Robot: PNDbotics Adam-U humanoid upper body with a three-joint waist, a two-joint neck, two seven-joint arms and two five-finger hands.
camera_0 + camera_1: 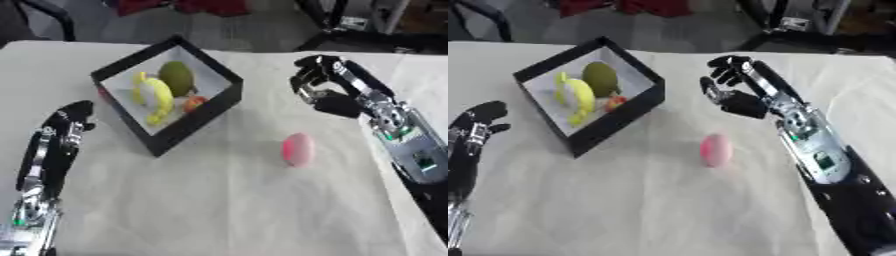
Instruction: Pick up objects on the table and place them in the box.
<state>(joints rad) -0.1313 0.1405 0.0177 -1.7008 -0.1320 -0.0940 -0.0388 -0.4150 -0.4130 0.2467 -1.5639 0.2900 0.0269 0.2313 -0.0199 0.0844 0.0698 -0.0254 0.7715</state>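
Observation:
A black box [217, 103] with a white inside stands at the upper left of the table. It holds a green round fruit [177, 76], a yellow banana-like piece [158, 99] and a small red-orange item [193, 102]. A pink egg-shaped object [298, 149] lies on the cloth right of the box. My right hand [317, 85] hovers above and beyond the pink object, fingers relaxed, holding nothing. My left hand [70, 120] hovers open at the left edge, beside the box.
A pale cloth [219, 200] covers the table. Dark chair legs and equipment stand beyond the far edge. My right forearm [402, 140] runs along the right side.

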